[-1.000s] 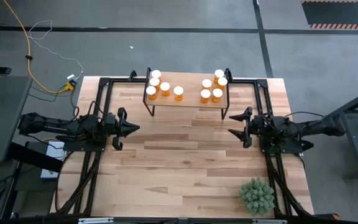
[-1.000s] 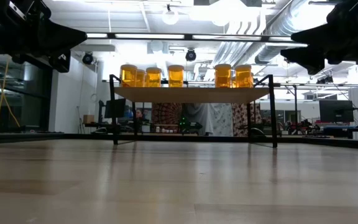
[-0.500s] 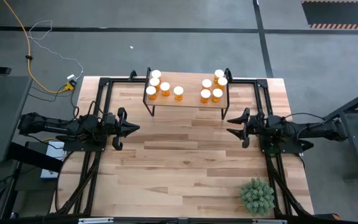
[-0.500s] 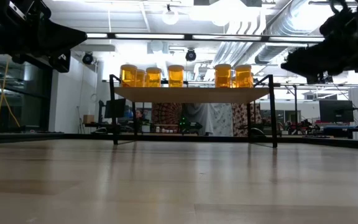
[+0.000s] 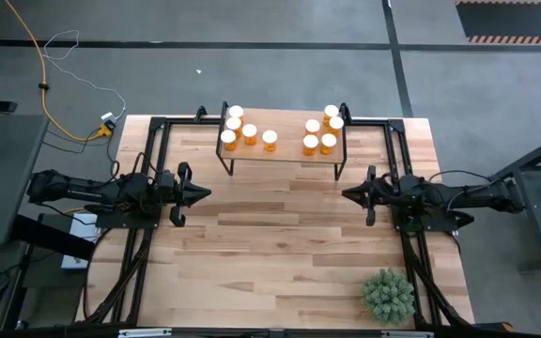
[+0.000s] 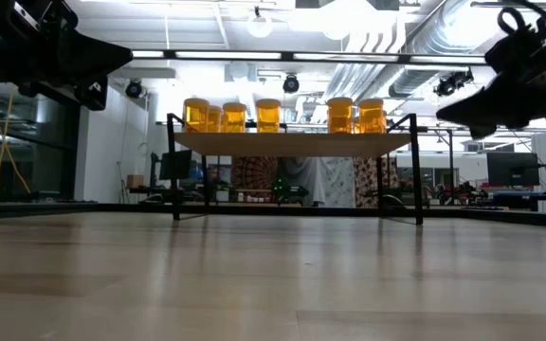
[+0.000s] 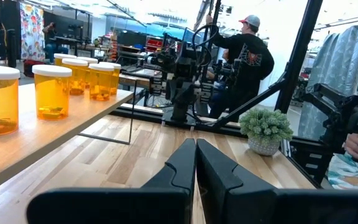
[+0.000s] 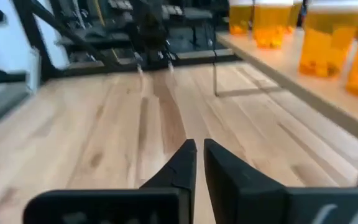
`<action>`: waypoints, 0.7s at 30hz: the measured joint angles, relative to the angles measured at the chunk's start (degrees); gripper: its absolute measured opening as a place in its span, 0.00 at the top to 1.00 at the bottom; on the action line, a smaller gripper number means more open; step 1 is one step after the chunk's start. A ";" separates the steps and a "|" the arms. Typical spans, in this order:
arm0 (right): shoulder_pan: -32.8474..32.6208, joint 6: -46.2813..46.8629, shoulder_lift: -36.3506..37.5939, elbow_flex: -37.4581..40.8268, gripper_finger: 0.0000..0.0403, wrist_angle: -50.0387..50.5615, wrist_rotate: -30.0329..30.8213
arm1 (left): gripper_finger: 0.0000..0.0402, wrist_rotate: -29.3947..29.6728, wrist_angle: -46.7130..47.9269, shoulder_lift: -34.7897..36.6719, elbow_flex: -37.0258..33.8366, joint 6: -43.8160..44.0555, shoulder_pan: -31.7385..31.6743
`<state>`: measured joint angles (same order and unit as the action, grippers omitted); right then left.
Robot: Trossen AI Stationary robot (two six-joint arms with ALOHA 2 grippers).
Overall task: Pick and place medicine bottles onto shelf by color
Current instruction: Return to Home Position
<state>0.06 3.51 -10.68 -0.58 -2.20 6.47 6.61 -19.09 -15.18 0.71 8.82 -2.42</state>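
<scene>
Several orange medicine bottles with white caps stand on their bases on the shelf (image 5: pixel 280 158) at the table's far middle. One group (image 5: pixel 242 130) is at its left end, the other group (image 5: pixel 323 130) at its right end. In the low view they line the shelf board (image 6: pixel 292 144). My left gripper (image 5: pixel 205 194) hovers shut at the table's left, pointing level toward the middle, fingers together (image 7: pixel 196 142). At the table's right, my right gripper (image 5: pixel 346 194) faces it, shut on nothing (image 8: pixel 199 144). Both grippers stand nearer than the shelf and touch no bottle.
A small green spiky plant (image 5: pixel 388 296) sits in a pot at the table's near right corner. Black frame rails (image 5: pixel 148 169) run along both side edges. Bare wood (image 5: pixel 270 244) lies between the grippers and toward the near edge. A person (image 7: pixel 244 56) stands in the room beyond.
My right gripper has shut its fingers from wide open, with nothing between them. Its fingertips have tipped down a little, and it has swung to point straight toward the table's left. The left arm and the bottles have kept still.
</scene>
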 joint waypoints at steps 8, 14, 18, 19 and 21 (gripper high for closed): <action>0.02 1.21 -0.59 -0.07 0.93 0.53 0.53 | 0.99 0.00 0.00 -0.02 0.00 0.00 -0.02; 0.02 5.73 -0.59 -0.09 0.93 0.66 0.54 | 0.99 0.00 0.03 0.00 0.00 0.00 -0.02; 0.02 9.31 -0.59 -0.11 0.93 0.68 0.57 | 0.99 0.01 1.33 2.24 -0.02 0.00 0.20; 0.02 10.08 -0.59 -0.11 0.93 0.68 0.60 | 0.99 -0.02 1.71 3.30 -0.02 0.00 0.24; 0.02 11.72 -0.59 -0.11 0.93 0.70 0.58 | 0.99 -0.01 3.25 6.39 -0.02 0.00 0.22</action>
<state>0.08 15.23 -11.27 -0.69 -1.50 7.05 6.61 -15.84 -8.79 0.69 8.82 -2.19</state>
